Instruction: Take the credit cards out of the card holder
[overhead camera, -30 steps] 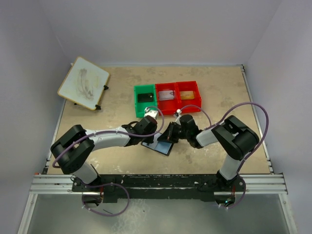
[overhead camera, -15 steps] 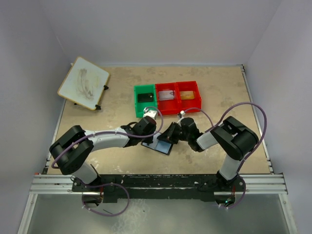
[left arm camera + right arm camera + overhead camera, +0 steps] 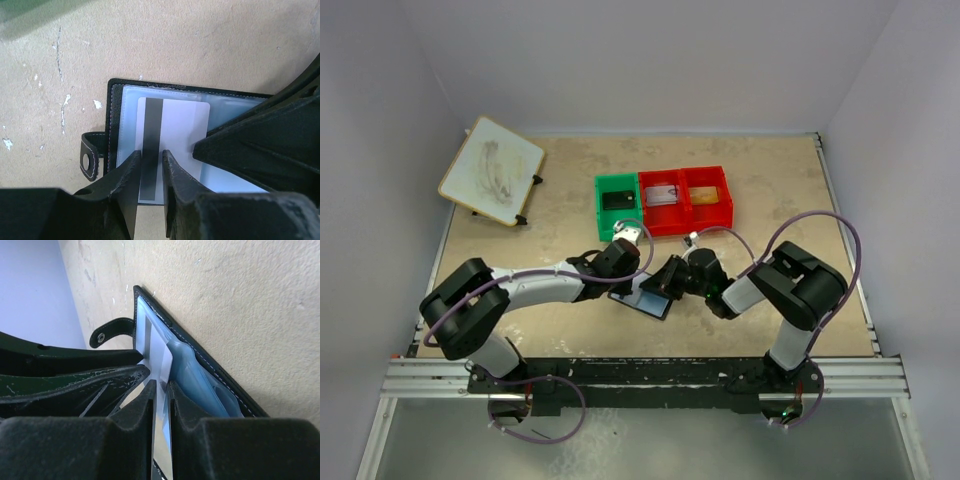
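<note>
The card holder (image 3: pixel 650 301) lies open on the table between my two arms, black outside and pale blue inside (image 3: pixel 127 125). Its black tab (image 3: pixel 90 157) sticks out to the left. A white credit card (image 3: pixel 180 130) with a dark stripe lies on the inner pocket. My left gripper (image 3: pixel 151 152) hovers over the card's near edge, jaws a narrow gap apart with the stripe showing between them. My right gripper (image 3: pixel 161 385) stands astride the card's (image 3: pixel 161 357) edge, jaws slightly apart, one finger (image 3: pixel 200 410) against the blue pocket. Its fingers (image 3: pixel 250 145) reach onto the card from the right.
Behind the holder stand a green bin (image 3: pixel 603 215) with a dark card in it and two red bins (image 3: pixel 684 228) holding small items. A white board (image 3: pixel 492 170) lies tilted at the back left. Walls close in the table on three sides.
My right wrist has turned a little, its fingertips hardly moving. The left arm and the holder have hardly moved.
</note>
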`<action>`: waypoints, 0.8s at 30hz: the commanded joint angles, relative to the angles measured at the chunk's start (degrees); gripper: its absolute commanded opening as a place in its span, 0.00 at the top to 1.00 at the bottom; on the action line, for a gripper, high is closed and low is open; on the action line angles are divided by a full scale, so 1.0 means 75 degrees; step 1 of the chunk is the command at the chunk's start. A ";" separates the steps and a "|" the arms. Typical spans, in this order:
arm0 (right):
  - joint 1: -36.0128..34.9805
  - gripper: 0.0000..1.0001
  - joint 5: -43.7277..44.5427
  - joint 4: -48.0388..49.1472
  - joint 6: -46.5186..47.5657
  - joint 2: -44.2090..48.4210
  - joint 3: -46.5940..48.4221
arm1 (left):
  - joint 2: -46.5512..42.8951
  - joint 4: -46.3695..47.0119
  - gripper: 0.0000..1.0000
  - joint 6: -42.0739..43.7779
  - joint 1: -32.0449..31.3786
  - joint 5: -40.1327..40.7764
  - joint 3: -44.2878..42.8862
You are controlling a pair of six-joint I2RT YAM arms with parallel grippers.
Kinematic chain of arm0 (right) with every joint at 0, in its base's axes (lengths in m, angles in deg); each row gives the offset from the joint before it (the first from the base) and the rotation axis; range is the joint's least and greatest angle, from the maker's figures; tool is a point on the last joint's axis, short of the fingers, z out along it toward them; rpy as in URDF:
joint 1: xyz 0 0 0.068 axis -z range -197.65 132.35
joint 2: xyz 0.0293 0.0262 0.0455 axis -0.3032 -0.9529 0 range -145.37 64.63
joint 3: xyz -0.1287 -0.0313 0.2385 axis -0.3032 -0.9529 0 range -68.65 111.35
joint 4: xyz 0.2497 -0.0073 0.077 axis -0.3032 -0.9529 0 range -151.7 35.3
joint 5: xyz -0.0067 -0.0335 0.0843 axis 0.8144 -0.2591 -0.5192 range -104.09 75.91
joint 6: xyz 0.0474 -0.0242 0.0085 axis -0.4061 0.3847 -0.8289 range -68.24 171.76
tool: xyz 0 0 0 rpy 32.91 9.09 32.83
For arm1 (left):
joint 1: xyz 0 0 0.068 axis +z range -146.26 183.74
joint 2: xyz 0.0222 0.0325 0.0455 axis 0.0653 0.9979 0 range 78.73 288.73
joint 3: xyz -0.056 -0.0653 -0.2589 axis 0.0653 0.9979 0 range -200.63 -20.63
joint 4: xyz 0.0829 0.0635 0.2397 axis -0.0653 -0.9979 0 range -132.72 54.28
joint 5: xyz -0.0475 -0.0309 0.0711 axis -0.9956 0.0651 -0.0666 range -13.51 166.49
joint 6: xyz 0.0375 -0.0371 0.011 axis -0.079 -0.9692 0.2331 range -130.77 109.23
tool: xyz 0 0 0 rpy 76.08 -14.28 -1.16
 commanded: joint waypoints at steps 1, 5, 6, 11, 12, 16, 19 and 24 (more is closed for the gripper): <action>-0.0134 0.83 -0.0115 0.0925 -0.0167 -0.0152 -0.0059 | -0.0207 -0.0150 0.79 -0.0192 -0.0014 -0.0036 0.0096; -0.0211 0.77 -0.0041 0.1147 -0.0552 -0.0222 -0.0140 | -0.0213 -0.0159 0.79 -0.0198 -0.0015 -0.0071 0.0096; -0.0216 0.76 0.0039 0.1032 -0.0616 -0.0197 -0.0139 | -0.0226 -0.0167 0.80 -0.0194 -0.0017 -0.0082 0.0100; -0.0234 0.81 0.0389 0.0859 -0.0865 -0.0105 -0.0213 | -0.0276 -0.0151 0.80 -0.0231 -0.0014 -0.0086 0.0117; -0.0246 0.83 0.0434 0.0874 -0.0882 -0.0085 -0.0223 | -0.0291 -0.0144 0.80 -0.0230 -0.0017 -0.0094 0.0118; -0.0254 0.92 0.0417 0.0902 -0.0804 -0.0038 -0.0148 | -0.0340 -0.0161 0.80 -0.0254 -0.0017 -0.0083 0.0127; -0.0255 1.00 0.0327 0.0527 -0.0648 0.0220 -0.0141 | -0.0420 -0.0211 0.80 -0.0268 -0.0014 -0.0007 0.0140; -0.0002 1.00 -0.0261 -0.0132 -0.0225 0.0901 -0.0320 | -0.0507 -0.0240 0.80 -0.0243 -0.0014 0.0172 0.0355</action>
